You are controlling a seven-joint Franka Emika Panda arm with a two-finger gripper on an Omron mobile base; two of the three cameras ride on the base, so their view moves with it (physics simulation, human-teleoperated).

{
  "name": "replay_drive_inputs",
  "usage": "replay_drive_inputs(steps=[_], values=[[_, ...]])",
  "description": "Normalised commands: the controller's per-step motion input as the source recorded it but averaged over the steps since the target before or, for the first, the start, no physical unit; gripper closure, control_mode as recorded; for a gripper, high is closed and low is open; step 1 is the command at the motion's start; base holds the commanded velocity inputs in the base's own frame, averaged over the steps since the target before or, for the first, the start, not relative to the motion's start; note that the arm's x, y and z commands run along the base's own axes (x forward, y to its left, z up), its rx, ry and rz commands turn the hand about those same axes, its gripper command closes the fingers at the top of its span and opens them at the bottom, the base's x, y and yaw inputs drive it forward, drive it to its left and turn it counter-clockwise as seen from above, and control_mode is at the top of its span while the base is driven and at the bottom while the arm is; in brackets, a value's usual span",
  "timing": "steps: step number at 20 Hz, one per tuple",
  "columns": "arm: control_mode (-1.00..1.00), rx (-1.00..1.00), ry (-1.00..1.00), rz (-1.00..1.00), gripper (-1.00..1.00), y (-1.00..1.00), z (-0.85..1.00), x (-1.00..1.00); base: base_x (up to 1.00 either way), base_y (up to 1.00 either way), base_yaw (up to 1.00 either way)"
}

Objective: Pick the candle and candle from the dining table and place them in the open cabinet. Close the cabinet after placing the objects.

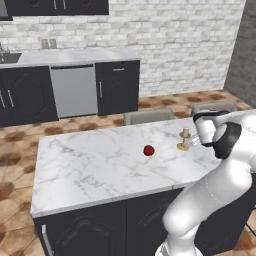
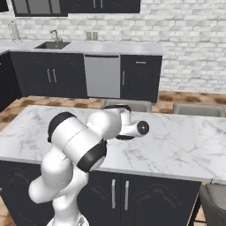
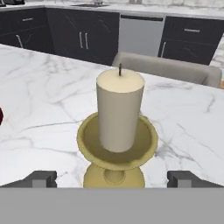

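Observation:
A cream candle (image 3: 119,109) stands upright in a brass candlestick (image 3: 116,151) on the white marble dining table (image 1: 90,165). In the left base view the candle (image 1: 185,133) is at the table's far right side, just in front of my hand. My gripper (image 3: 113,178) is open, its two fingertips (image 3: 41,178) wide apart on either side of the candlestick's base and not touching it. My arm hides the candle in the right base view. The dark wall cabinet (image 2: 88,5) runs along the top edge, and a paler section (image 2: 39,6) shows at its left.
A small red apple (image 1: 148,150) lies on the table left of the candle. Grey chairs (image 1: 148,116) stand at the table's far side. Beyond them is a marble counter with a sink (image 2: 52,44), a steel dishwasher (image 2: 102,76) and dark base cabinets.

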Motion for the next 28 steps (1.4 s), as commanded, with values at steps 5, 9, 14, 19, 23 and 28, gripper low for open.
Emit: replay_drive_inputs(steps=[5,9,14,19,23,28], values=[[-1.0,0.0,0.04,0.0,-1.0,0.0,-0.25,0.18,0.0,0.0,0.0],[-1.0,0.0,0.02,0.0,-1.0,0.0,-0.21,0.16,0.0,0.0,0.0],[-1.0,-0.01,0.0,0.0,-1.0,0.09,-0.16,0.21,0.0,0.0,0.0],[-1.0,0.0,0.0,0.0,-1.0,0.09,-0.14,0.16,0.0,0.0,0.0],[-1.0,0.0,0.01,0.0,-1.0,0.1,-0.16,0.11,0.0,0.0,0.0],[-1.0,-0.03,0.03,0.0,1.0,0.21,-0.19,0.07,0.0,0.0,0.0]])
